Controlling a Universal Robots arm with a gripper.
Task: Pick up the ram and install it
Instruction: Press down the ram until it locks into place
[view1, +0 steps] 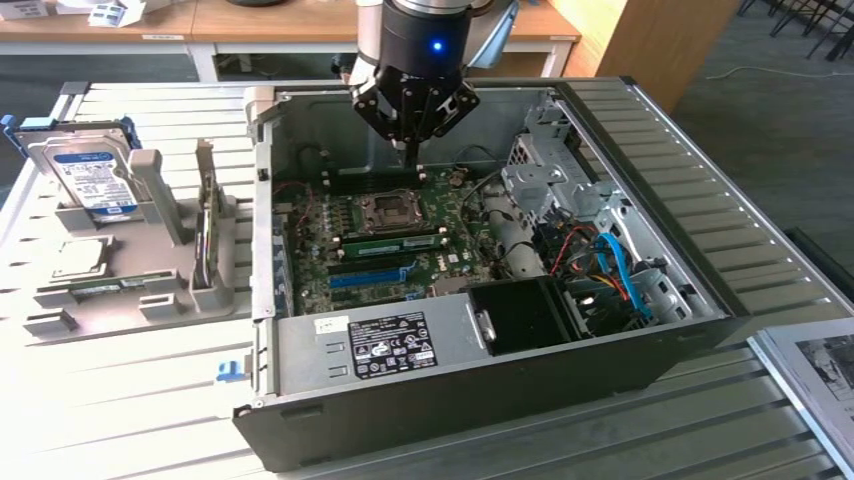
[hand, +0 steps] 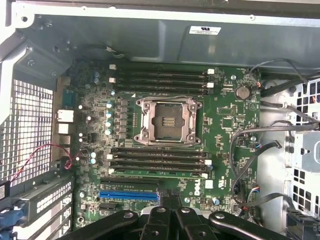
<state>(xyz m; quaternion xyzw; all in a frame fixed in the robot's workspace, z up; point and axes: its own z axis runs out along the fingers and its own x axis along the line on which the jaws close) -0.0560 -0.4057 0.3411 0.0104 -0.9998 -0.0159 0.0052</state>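
Your gripper (view1: 411, 152) hangs inside the open computer case (view1: 694, 240), above the empty processor socket (view1: 391, 208) and a little toward the socket's far bank of memory slots. The jaws are pressed together to a narrow point and carry nothing that I can see.

The ram (view1: 390, 243) shows as a long green strip in the slot bank just beside the socket, on the side facing the blue expansion slot (view1: 367, 277). The wrist view shows the same green edge (hand: 160, 173) in that bank, in the slot farthest from the socket, lying level along its length. I judge it to be sitting in its slot and not loose, though you cannot tell from here whether the end latches are closed.

Treat the stick as light, thin and stiff. It will not sag, but it can crack or shed a chip if it is squeezed across its faces or twisted. If you take hold of it, do so near the middle of the top edge, with the jaws across its thickness. Any pressing should go straight down along the slot, evenly at both ends. A tilted push would strain the board under it.

Well away from the socket, outside the case on the bench (view1: 134, 410), a grey stand (view1: 160, 295) holds the hard drive (view1: 91, 180) and a square silver processor (view1: 80, 258).
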